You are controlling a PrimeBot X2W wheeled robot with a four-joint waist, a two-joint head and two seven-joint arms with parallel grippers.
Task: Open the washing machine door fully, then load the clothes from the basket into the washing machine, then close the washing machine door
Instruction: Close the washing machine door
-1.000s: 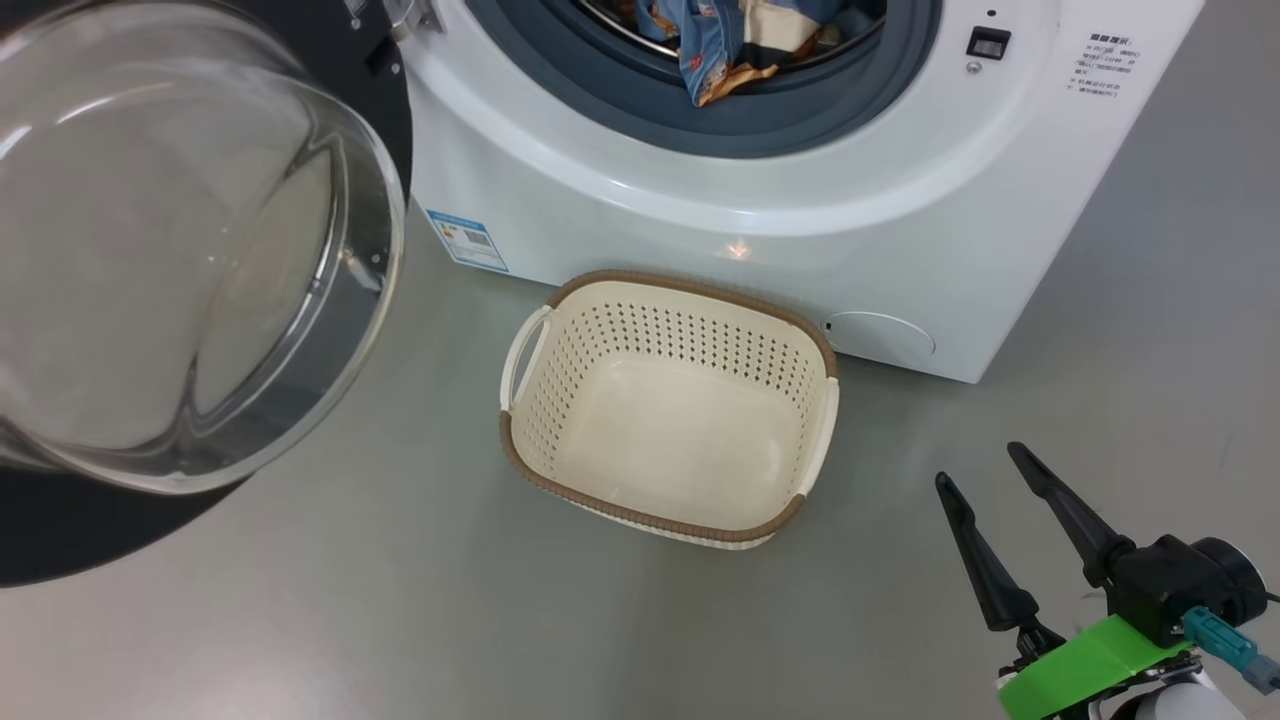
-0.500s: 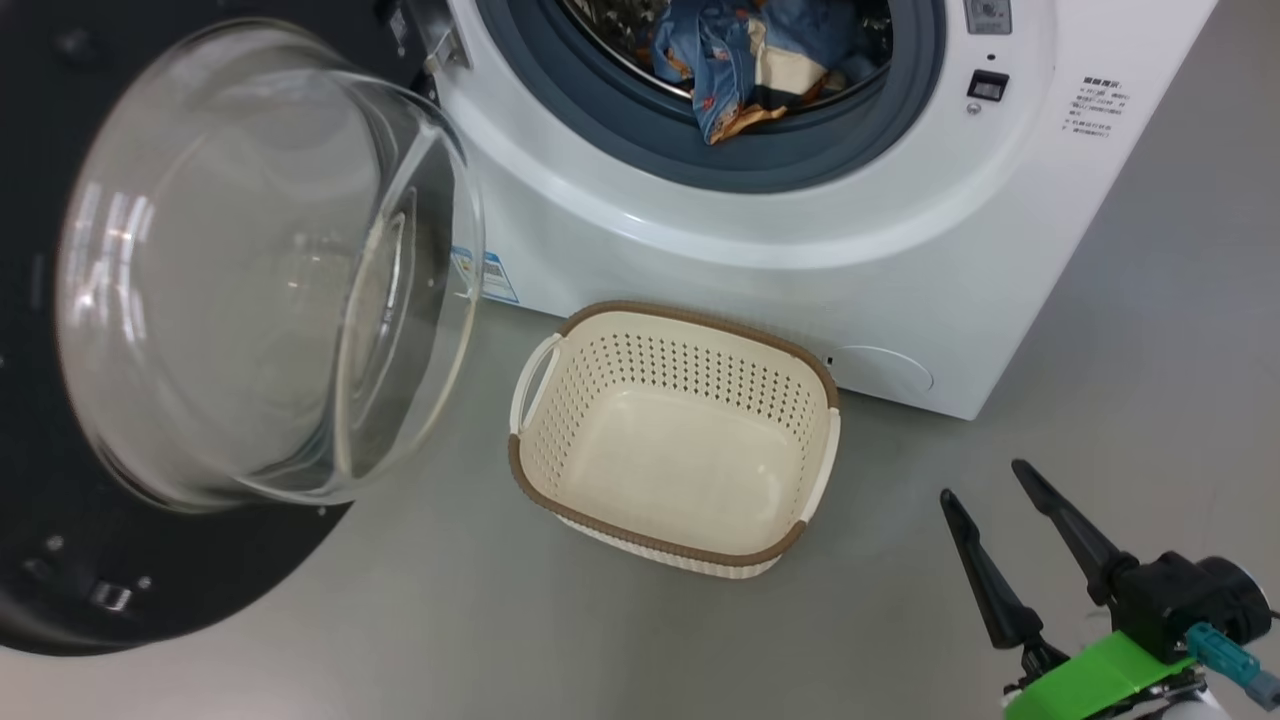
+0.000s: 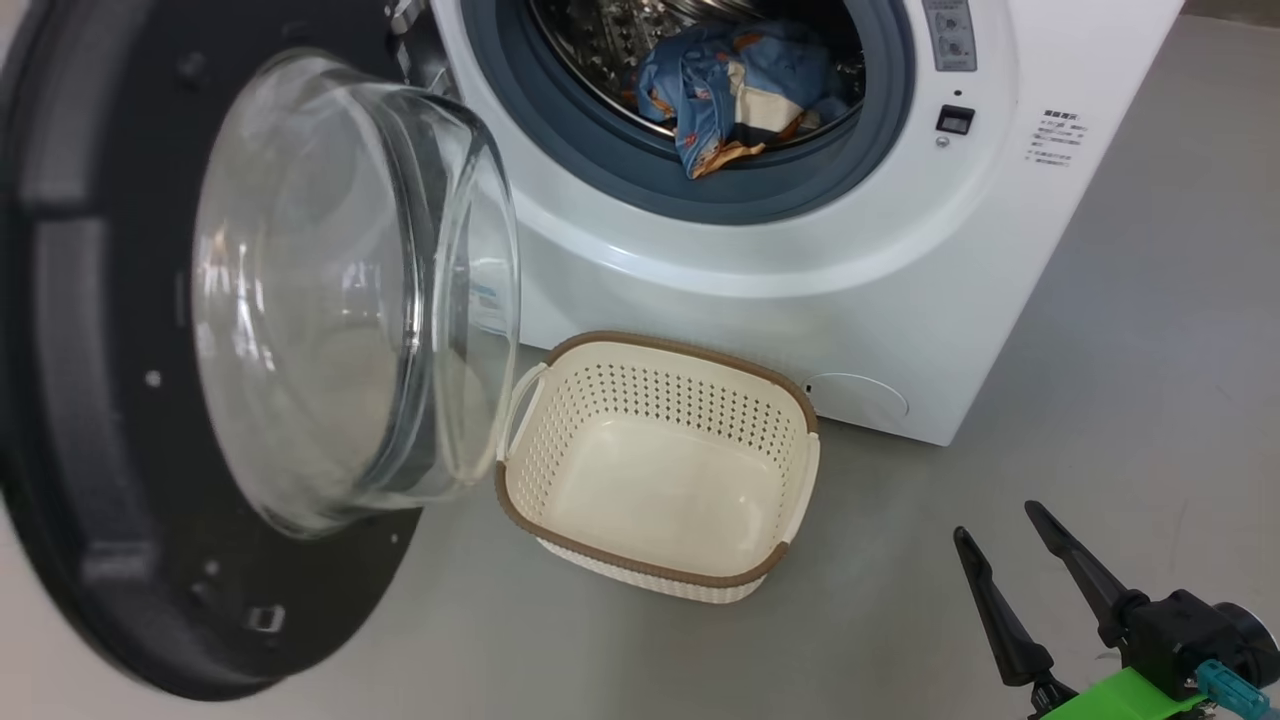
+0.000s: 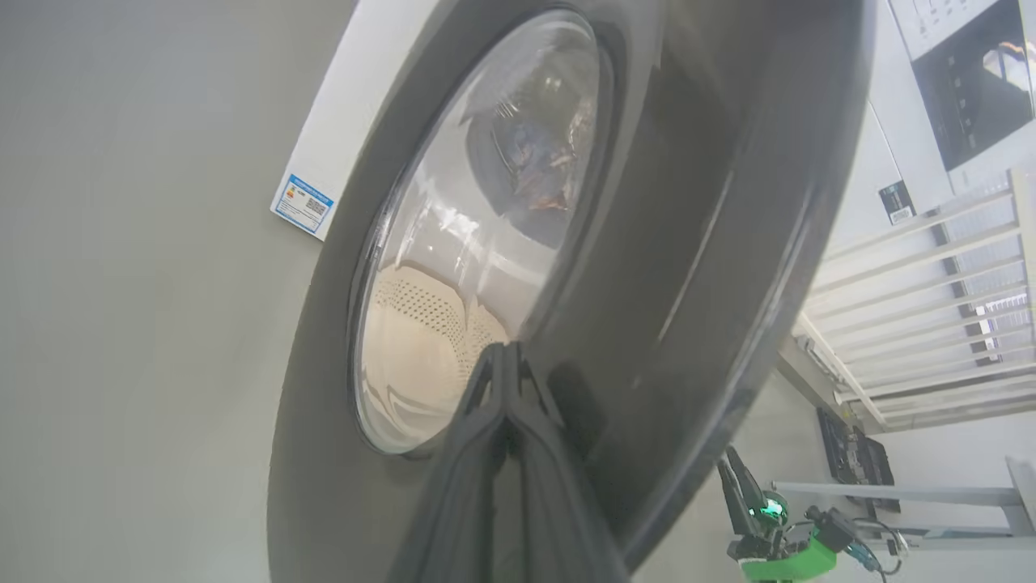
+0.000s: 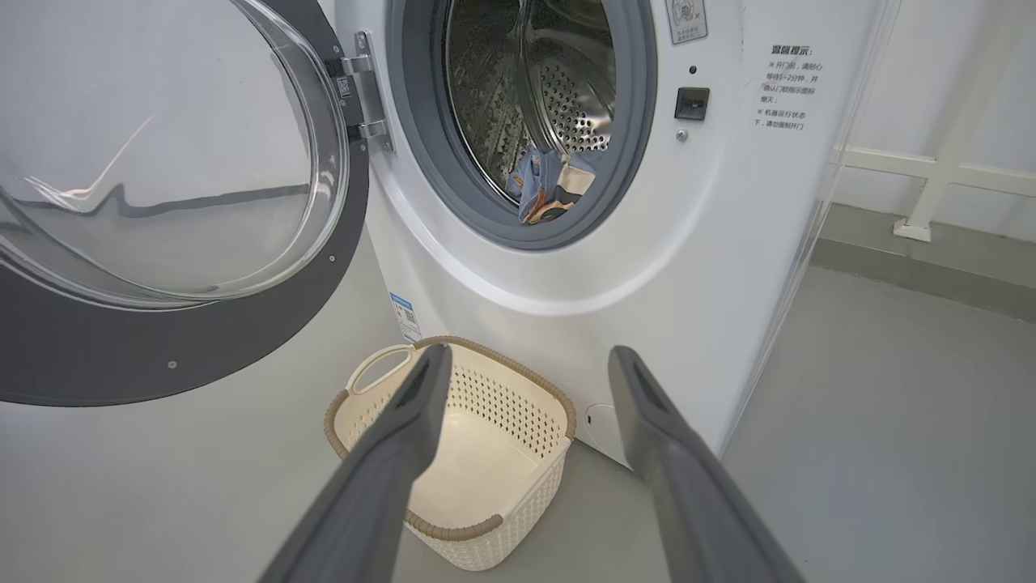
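We see the door [image 3: 100, 400] swung nearer shut than a second ago, left gripper [image 4: 506, 356] closed tight against its rim, right gripper [image 3: 995, 518] spread empty, clothes [image 3: 725, 100] in the drum [image 3: 610, 45], basket [image 3: 640, 571] empty: closing step, we judge.

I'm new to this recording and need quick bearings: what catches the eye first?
The washing machine door, swung open with its bulging glass window, dominates the left of the head view. Beyond it, blue patterned clothes lie in the steel drum, while the cream basket on the floor before the washing machine stands empty. At lower right, the right gripper hovers with fingers apart.
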